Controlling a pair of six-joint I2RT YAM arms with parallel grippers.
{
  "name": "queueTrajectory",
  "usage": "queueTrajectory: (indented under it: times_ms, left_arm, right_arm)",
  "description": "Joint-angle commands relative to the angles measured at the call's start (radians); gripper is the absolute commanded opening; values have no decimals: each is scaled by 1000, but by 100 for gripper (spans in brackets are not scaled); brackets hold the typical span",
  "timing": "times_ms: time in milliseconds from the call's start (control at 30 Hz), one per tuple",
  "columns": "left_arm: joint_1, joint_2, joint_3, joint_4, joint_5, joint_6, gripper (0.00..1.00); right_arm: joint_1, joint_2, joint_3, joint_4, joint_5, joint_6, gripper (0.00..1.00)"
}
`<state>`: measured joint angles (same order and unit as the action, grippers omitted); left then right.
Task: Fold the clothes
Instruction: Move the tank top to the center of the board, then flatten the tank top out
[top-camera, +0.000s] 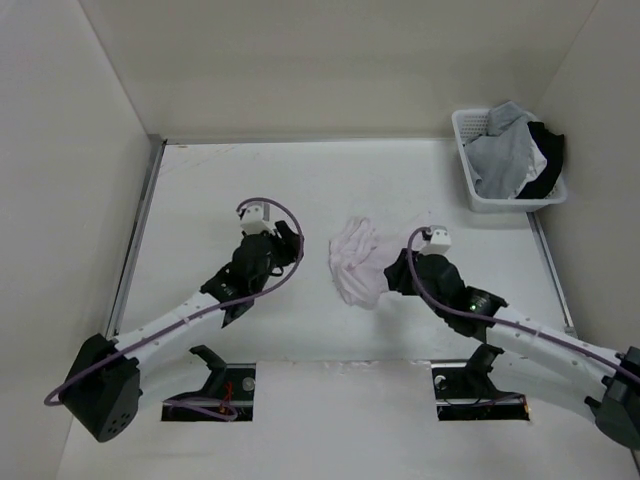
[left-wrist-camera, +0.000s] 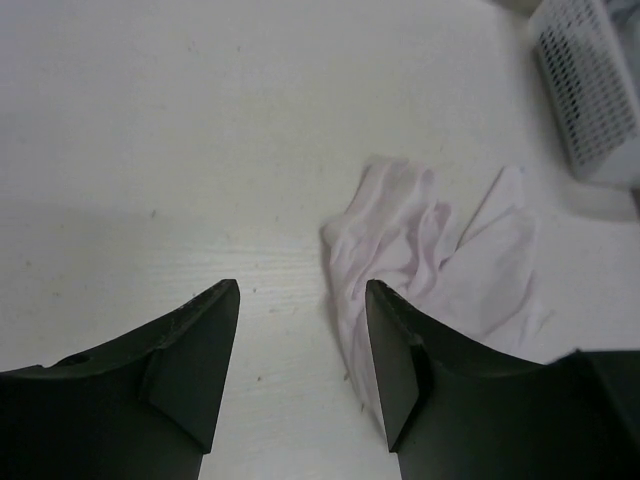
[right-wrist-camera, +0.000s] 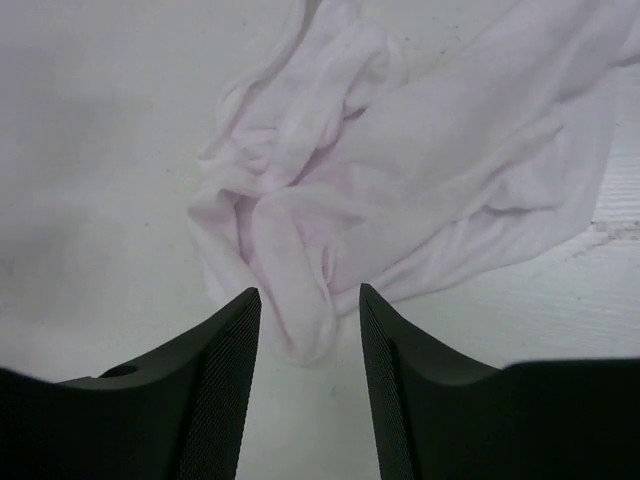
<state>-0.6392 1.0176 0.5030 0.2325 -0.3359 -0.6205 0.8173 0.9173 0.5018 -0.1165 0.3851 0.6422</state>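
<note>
White T-shirt (top-camera: 355, 262) crumpled mid-bench (top-camera: 200, 180). Left pincer (left-wrist-camera: 300, 290) released beside its edge; right pincer (right-wrist-camera: 308, 295) released over a bunched fold, probably to spread it.

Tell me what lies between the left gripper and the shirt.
Nothing: bare table separates the left gripper from the shirt, as the top view shows.

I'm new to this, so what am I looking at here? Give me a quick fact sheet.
Garment: crumpled thin white T-shirt, bunched on the white table between the arms
Left claw: open, empty, beside the shirt
Right claw: open, at the shirt's edge
Basket: white plastic, far right corner, holding a grey garment and a black garment
Folding: not yet done
</note>
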Motion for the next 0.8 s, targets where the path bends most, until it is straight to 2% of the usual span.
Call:
queueTrajectory:
  times_ms: [0, 100, 167, 200, 267, 333, 367, 400, 433, 500, 567, 667, 767]
  left_arm:
    - [-76, 59, 6, -47, -6, 39, 51]
    - [-179, 186, 75, -21, -28, 59, 48]
    - [-228, 254, 115, 2, -46, 67, 47]
    - [-251, 289, 135, 14, -57, 74, 46]
    - [-289, 353, 176, 28, -77, 94, 47]
    - [-306, 415, 218, 19, -90, 116, 49]
    - [-308, 441, 232, 13, -97, 120, 50]
    - [-305, 462, 241, 7, -98, 119, 50]
    - [-299, 484, 244, 7, -91, 116, 51]
    - [-294, 519, 258, 14, -72, 114, 51]
    - [-291, 552, 276, 22, -43, 120, 50]
    - [-288, 581, 292, 27, -14, 122, 43]
    - [-279, 599, 295, 28, -11, 119, 35]
  right_arm:
    - [-25, -139, 6, 14, 130, 82, 50]
    - [-170, -100, 9, -22, 107, 112, 34]
    - [-261, -7, 27, -2, 80, 103, 12]
    - [-302, 46, 40, 12, 71, 97, 7]
    - [-381, 141, 66, 61, 61, 73, 10]
    - [-454, 215, 90, 110, 51, 57, 28]
    - [-482, 256, 104, 144, 38, 48, 42]
    - [-506, 303, 125, 171, 12, 42, 52]
    - [-528, 354, 145, 196, -17, 39, 57]
    - [-557, 446, 182, 245, -66, 37, 59]
    - [-576, 521, 216, 297, -109, 34, 56]
    - [-586, 572, 238, 343, -132, 48, 46]
    - [-585, 618, 260, 345, -156, 57, 45]
